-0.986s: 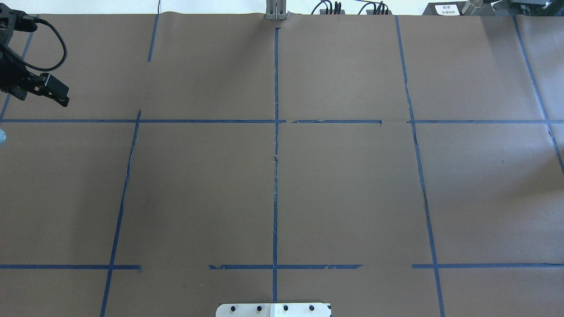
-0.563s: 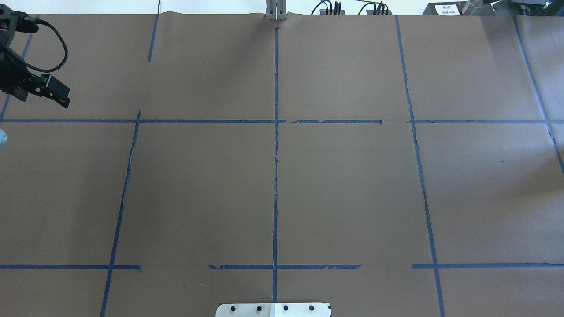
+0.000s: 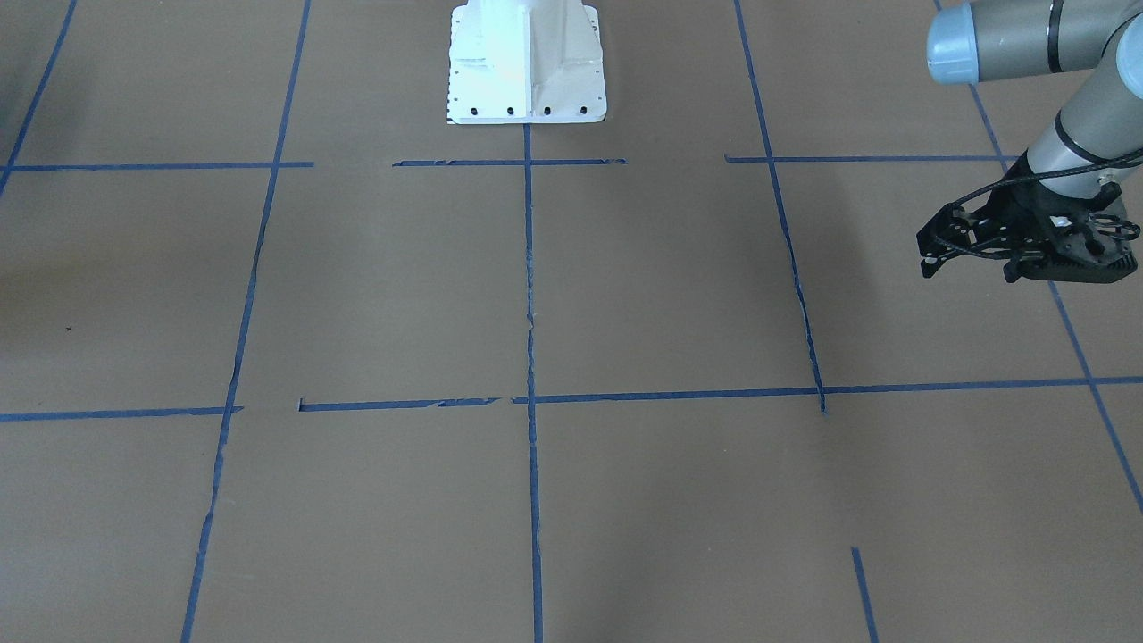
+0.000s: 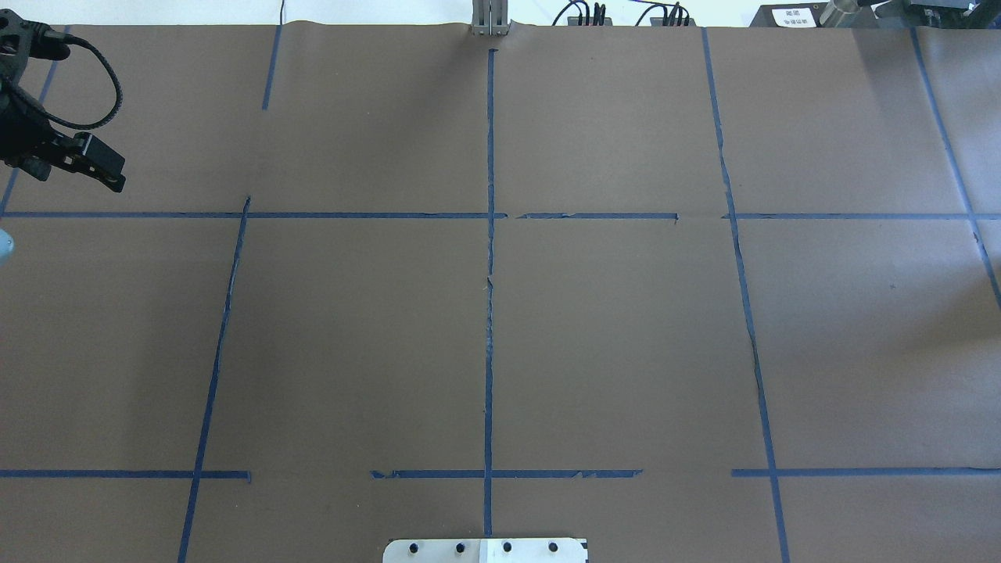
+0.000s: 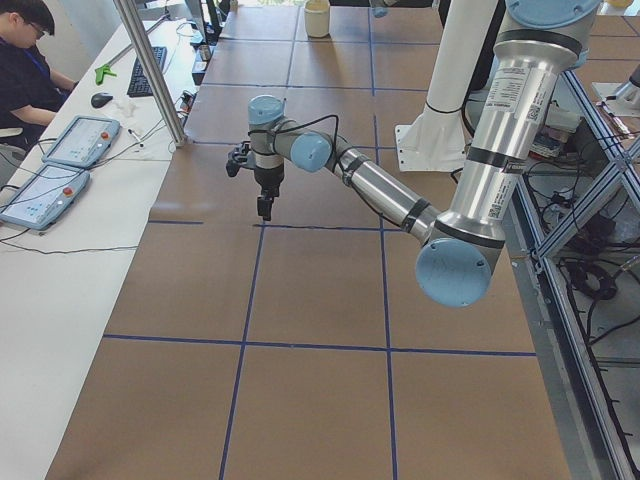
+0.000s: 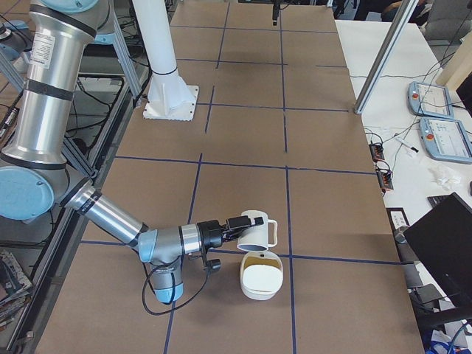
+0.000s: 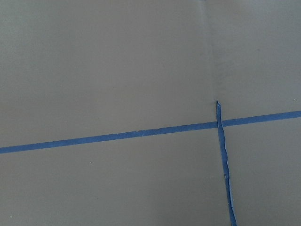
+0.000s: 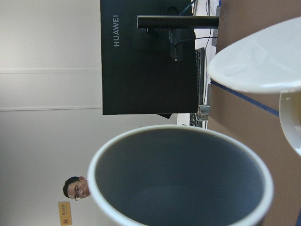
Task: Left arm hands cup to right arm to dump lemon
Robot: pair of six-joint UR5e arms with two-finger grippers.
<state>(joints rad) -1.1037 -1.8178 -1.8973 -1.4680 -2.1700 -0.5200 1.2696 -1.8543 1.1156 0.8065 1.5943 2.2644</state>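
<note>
1. Overhead exterior: high behind the robot, looking forward and down over the table.
2. Front-facing: from the far side, looking steeply down; it shares the central tape cross with the overhead view.
3. Exterior left and exterior right: at the table's two ends, each looking along it.
4. Left wrist: close above a tape line, facing down.
5. Right wrist: rolled sideways, right at the mouth of the cup.

cup 1; white bowl 1; robot arms 2; teach pendants 2
</note>
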